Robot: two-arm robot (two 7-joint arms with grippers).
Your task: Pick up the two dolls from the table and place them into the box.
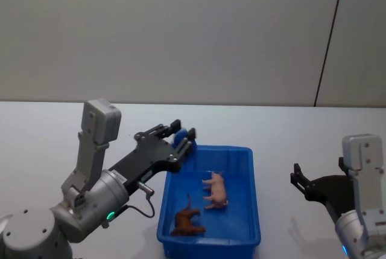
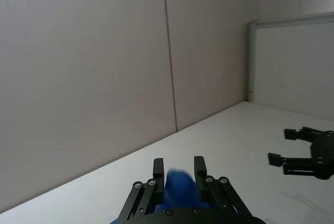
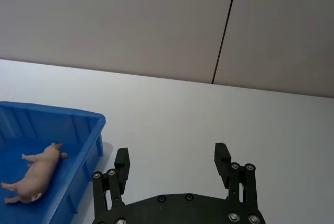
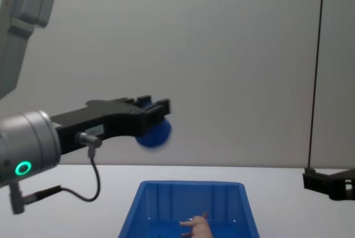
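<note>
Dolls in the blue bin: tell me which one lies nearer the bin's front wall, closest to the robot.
The reddish-brown doll. It lies by the near wall of the blue plastic bin; the pale pink doll lies farther back, mid-bin.

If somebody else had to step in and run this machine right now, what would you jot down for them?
Left gripper: partly open, a blue object between its fingers, raised over the far left corner of the bright blue plastic bin.
Right gripper: open, empty, above the white tabletop to the bin's right.
The pale pink toy pig and the reddish-brown toy animal both lie inside the bin.
Done: both figures are in.
Left: apparently letting the blue object down into the bin, then pulling the arms back.
</note>
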